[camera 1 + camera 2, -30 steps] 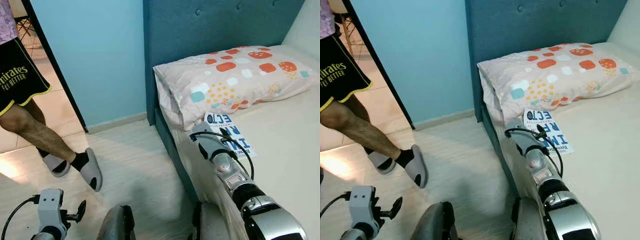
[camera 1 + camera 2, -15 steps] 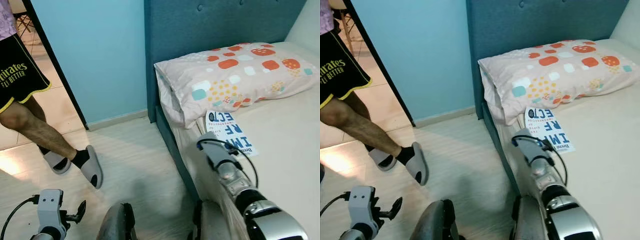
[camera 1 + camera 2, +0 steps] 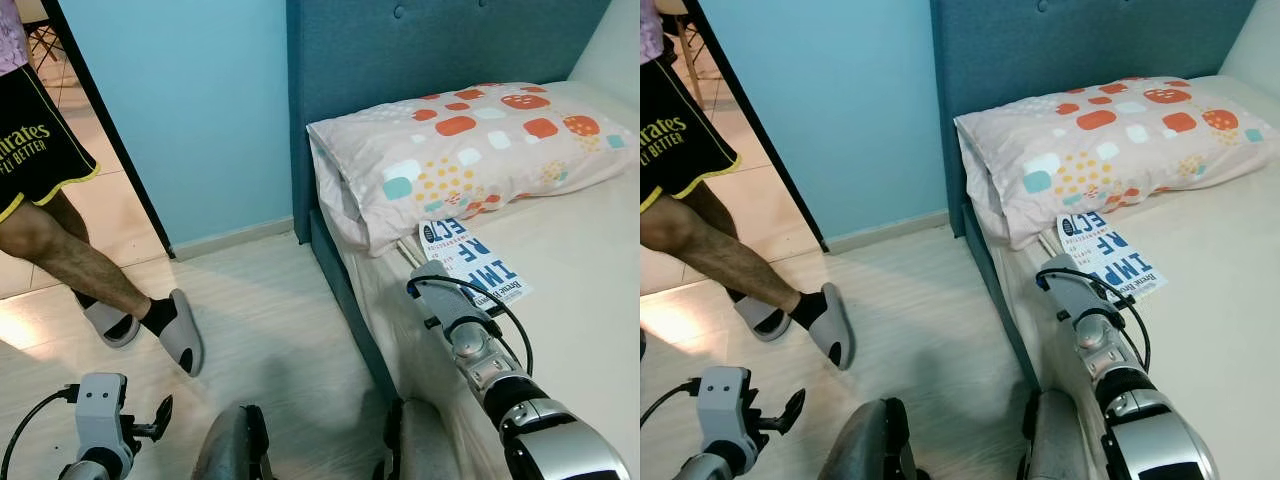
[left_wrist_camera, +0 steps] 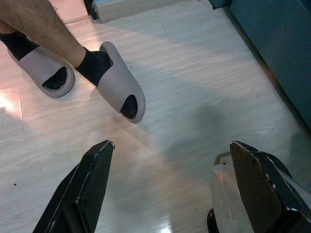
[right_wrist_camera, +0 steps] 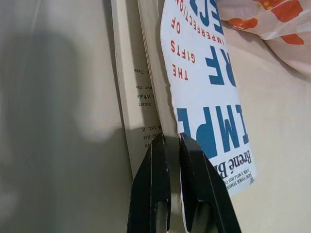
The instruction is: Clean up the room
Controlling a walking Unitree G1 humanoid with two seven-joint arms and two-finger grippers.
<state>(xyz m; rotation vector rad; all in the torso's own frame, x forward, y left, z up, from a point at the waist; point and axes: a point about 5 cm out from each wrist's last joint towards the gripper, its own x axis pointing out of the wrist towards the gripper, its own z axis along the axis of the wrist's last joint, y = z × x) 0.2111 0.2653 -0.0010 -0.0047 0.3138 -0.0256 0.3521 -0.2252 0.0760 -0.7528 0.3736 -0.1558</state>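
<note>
A white paperback book (image 3: 478, 262) with blue and red lettering lies on the bed sheet (image 3: 590, 330), just below a patterned pillow (image 3: 460, 150). My right arm (image 3: 455, 325) reaches along the bed's near edge to it. In the right wrist view my right gripper (image 5: 170, 148) is shut on the book's (image 5: 209, 97) long edge, with the cover raised off the printed pages. My left gripper (image 4: 170, 145) hangs open low over the pale wood floor (image 4: 194, 97), holding nothing.
A person's bare leg (image 3: 60, 250) in grey slippers (image 3: 180, 335) stands by the doorway at the left. A teal headboard (image 3: 420, 50) and teal bed frame (image 3: 340, 290) bound the floor on the right. A light blue wall (image 3: 200, 110) stands behind.
My right arm has drawn back toward me and to the right. The book has slid right and turned on the sheet. The left arm is unchanged.
</note>
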